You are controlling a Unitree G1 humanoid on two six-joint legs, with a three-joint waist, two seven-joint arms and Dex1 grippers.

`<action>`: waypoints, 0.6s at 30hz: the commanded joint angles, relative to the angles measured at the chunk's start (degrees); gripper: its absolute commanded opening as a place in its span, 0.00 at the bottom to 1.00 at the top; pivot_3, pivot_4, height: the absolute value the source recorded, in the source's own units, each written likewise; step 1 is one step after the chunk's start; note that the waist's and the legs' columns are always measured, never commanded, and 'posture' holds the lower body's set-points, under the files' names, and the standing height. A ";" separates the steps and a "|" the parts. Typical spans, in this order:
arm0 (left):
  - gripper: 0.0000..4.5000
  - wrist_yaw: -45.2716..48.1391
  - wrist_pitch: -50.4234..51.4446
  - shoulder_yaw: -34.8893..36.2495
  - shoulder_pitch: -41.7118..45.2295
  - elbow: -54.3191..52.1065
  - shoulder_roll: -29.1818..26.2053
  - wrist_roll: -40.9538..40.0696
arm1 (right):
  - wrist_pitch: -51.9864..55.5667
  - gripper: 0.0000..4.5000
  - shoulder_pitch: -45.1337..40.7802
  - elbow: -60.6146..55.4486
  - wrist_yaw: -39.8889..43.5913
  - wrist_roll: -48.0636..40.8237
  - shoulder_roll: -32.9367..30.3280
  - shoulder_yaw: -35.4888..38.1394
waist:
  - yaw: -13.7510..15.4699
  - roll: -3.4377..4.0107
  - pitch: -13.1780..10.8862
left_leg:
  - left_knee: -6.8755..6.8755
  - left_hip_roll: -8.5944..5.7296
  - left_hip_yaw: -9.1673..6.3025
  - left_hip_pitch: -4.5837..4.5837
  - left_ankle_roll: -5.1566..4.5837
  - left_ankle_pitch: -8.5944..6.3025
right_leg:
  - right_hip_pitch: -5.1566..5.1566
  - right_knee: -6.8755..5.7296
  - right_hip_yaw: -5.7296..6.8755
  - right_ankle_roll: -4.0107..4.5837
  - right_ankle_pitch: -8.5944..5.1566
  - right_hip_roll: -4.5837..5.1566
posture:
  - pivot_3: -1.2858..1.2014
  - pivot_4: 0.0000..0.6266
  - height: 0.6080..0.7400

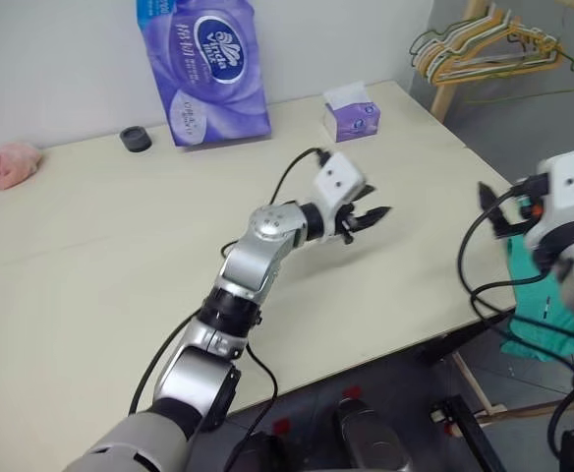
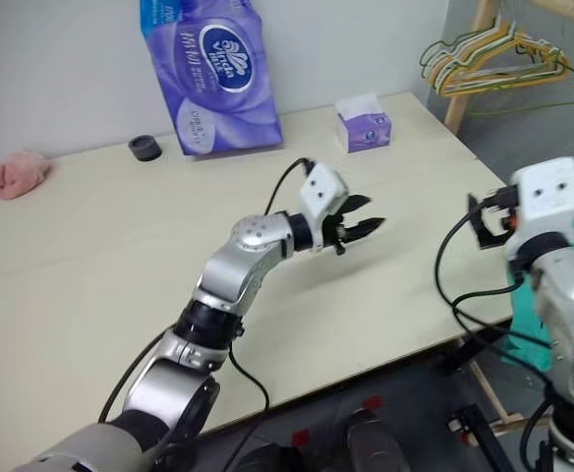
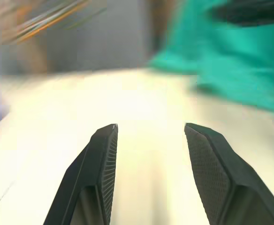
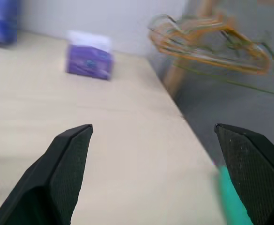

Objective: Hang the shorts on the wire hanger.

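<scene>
The teal-green shorts (image 1: 538,307) hang down past the table's right edge, partly hidden behind my right arm; they also show as blurred teal fabric (image 3: 231,61) ahead of my left gripper. My left gripper (image 1: 371,218) hovers over the right half of the table (image 1: 90,256), pointing toward the shorts, open with nothing between its fingers (image 3: 104,154). My right gripper (image 2: 484,222) is off the table's right edge, just above the shorts, open wide and empty (image 4: 153,129). The wire hanger is on the wooden rack.
A large purple tissue pack (image 1: 208,69), a small purple tissue box (image 1: 351,116) and a black round object (image 1: 136,139) stand along the table's far side. A pink cloth (image 1: 10,162) lies at the far left. Bunched yellow and green hangers (image 1: 484,49) hang on a wooden rack at the far right.
</scene>
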State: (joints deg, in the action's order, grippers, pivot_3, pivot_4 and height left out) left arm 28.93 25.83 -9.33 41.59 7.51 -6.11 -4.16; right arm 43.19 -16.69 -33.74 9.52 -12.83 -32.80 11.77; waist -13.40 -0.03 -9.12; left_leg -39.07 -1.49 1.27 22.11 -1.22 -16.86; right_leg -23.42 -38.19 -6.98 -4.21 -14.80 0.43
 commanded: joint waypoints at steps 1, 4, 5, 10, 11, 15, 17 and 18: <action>0.53 -14.44 1.78 8.69 -3.93 -5.57 2.12 1.64 | -11.50 0.98 1.50 3.09 3.43 1.43 3.06 -4.71 | 0.92 -0.41 0.28 | 0.00 0.01 -0.01 -0.03 0.02 0.01 | 0.00 -0.01 0.02 0.02 0.03 0.00 | 0.48 0.14 1.00; 0.53 -21.78 -0.81 11.35 -8.47 -8.59 2.56 4.31 | -16.74 0.98 0.85 9.03 4.28 1.59 7.42 -7.34 | 3.07 -1.01 0.67 | -0.01 0.03 -0.13 -0.08 0.08 0.06 | 0.05 -0.01 0.13 0.14 0.14 0.00 | 0.50 0.14 1.00; 0.53 -24.11 -1.97 11.74 -9.92 -9.20 2.20 5.81 | -18.46 0.98 0.45 11.17 4.59 1.95 8.66 -8.29 | 4.08 -1.13 0.74 | -0.01 0.03 -0.21 -0.09 0.10 0.07 | 0.08 -0.01 0.19 0.17 0.16 0.02 | 0.51 0.14 1.00; 0.53 -28.32 -5.55 13.88 -17.23 -12.06 1.33 6.96 | -26.18 0.98 -0.34 21.29 2.56 4.26 15.17 -10.25 | 9.08 -1.44 1.02 | 0.02 0.04 -0.51 -0.08 0.27 0.17 | 0.09 0.02 0.54 0.35 0.26 0.07 | 0.54 0.14 1.00; 0.53 -27.86 -5.72 13.62 -18.61 -12.68 1.15 6.81 | -27.57 0.98 0.03 22.96 2.38 4.70 16.37 -10.66 | 9.95 -1.49 1.09 | 0.04 0.06 -0.57 -0.06 0.31 0.19 | 0.08 0.03 0.65 0.37 0.27 0.10 | 0.55 0.14 1.00; 0.53 -26.19 -4.65 12.65 -21.03 -13.28 1.26 5.39 | -30.81 0.98 1.86 26.28 1.66 5.99 19.20 -10.89 | 13.73 -1.61 1.18 | 0.07 0.07 -0.99 0.16 0.50 0.31 | 0.05 0.09 1.34 0.57 0.26 0.26 | 0.56 0.15 1.00; 0.53 -25.26 -4.50 12.84 -21.61 -12.98 1.37 4.39 | -32.12 0.98 2.22 27.57 1.33 6.85 19.83 -10.88 | 15.13 -1.67 1.21 | 0.04 0.05 -1.18 0.37 0.57 0.44 | -0.04 0.15 1.53 0.72 0.35 0.28 | 0.57 0.14 1.00; 0.53 -24.38 -4.37 12.89 -22.39 -13.13 1.26 3.66 | -32.32 0.98 2.55 27.92 0.72 7.13 20.36 -10.67 | 15.33 -1.67 1.22 | 0.03 0.01 -1.22 0.44 0.55 0.49 | -0.05 0.15 1.58 0.75 0.37 0.31 | 0.57 0.14 1.00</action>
State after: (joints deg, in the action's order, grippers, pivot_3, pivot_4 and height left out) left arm 3.26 21.92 4.40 19.26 -2.74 -4.93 0.78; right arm 13.00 -14.22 -5.05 11.43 -6.38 -12.37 -0.23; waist 1.93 -1.70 -7.90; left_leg -39.03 -1.51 0.05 22.56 -0.69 -16.33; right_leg -23.48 -38.03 -5.37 -3.42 -14.41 0.78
